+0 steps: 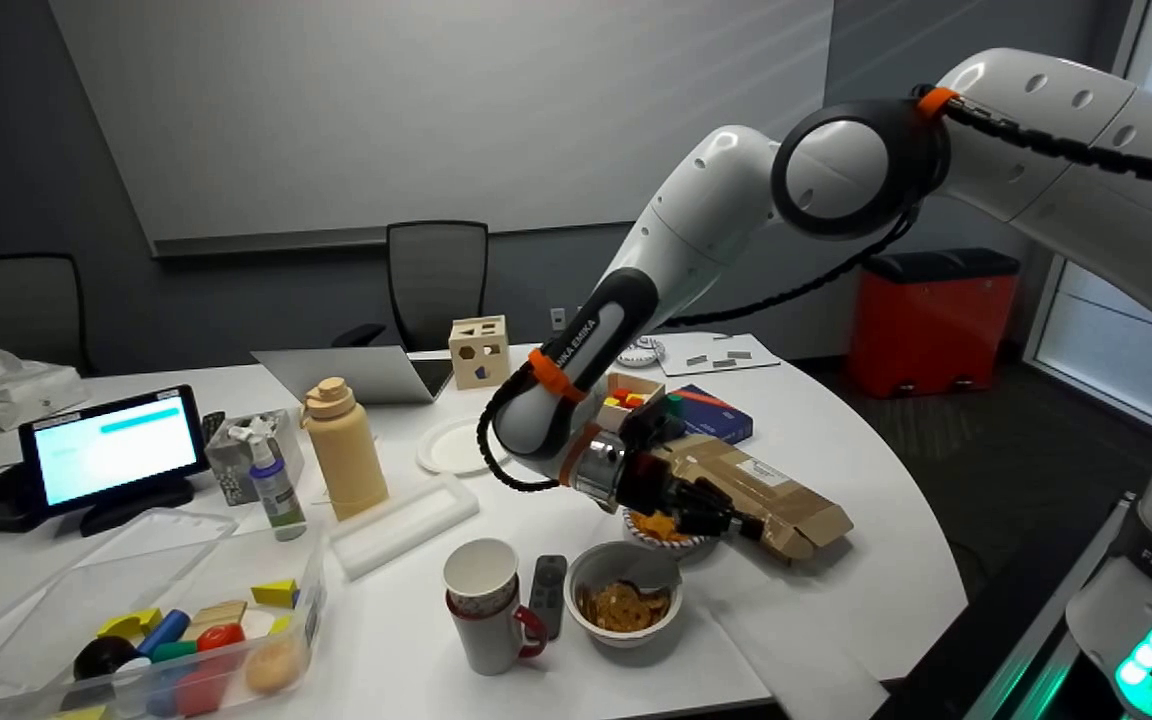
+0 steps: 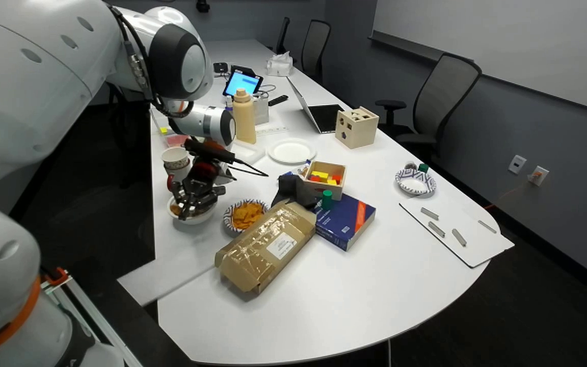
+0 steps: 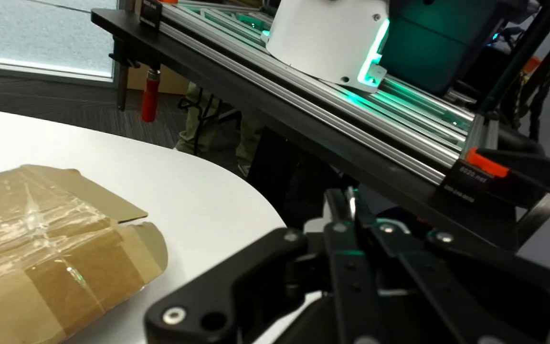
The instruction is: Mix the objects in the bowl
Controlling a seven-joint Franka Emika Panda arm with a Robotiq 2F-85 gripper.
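Note:
The round white bowl [image 1: 621, 636] stands near the table's front edge. It holds the heap of brown and orange-tan bits [image 1: 624, 606]. In an exterior view my gripper [image 1: 748, 526] is tilted nearly level, beyond and above the bowl. In an exterior view the gripper [image 2: 185, 211] covers much of the white bowl [image 2: 199, 220] and most of its bits [image 2: 174, 208]. In the wrist view the fingertips [image 3: 349, 203] are almost together. A thin bright strip shows between them; I cannot tell if it is a held thing. The bowl is out of the wrist view.
A patterned bowl of orange pieces [image 1: 656, 527] is close under the gripper. A cardboard box [image 1: 766, 490] lies behind it. Stacked mugs [image 1: 488, 610] and a dark remote [image 1: 548, 590] stand beside the white bowl. A blue book [image 2: 344, 224] and a bottle [image 1: 346, 450] are farther off.

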